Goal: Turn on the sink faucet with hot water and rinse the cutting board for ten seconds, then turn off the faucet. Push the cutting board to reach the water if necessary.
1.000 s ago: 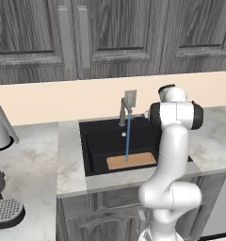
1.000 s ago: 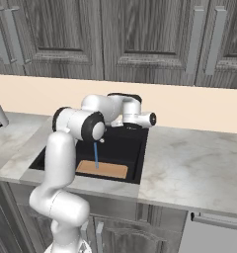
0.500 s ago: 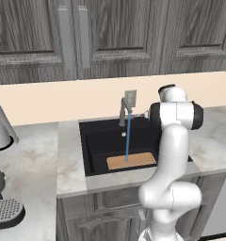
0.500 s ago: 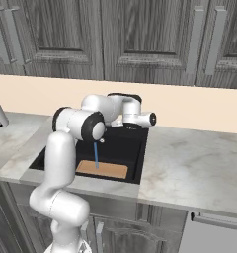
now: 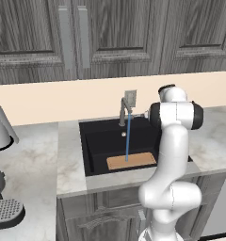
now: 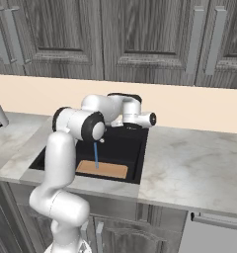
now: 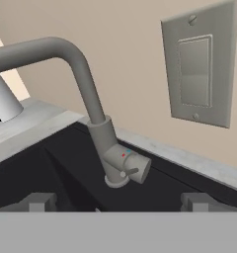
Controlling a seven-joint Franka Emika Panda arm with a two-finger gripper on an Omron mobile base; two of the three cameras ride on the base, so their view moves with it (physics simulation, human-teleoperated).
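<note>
Water running onto cutting board, centre frame in sink. Jaws wide, empty, facing faucet. Hold off the lever till rinse completes, then push it shut squarely.

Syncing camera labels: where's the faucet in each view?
Left base view: the faucet stands at the back rim of the sink, just right of centre, below a wall plate.
Right base view: I can't make it out; the arm covers the back of the basin.
Hand view: faucet fills centre-left, seen close.
Shared landmark: the wall plate, also in the hand view.
</note>
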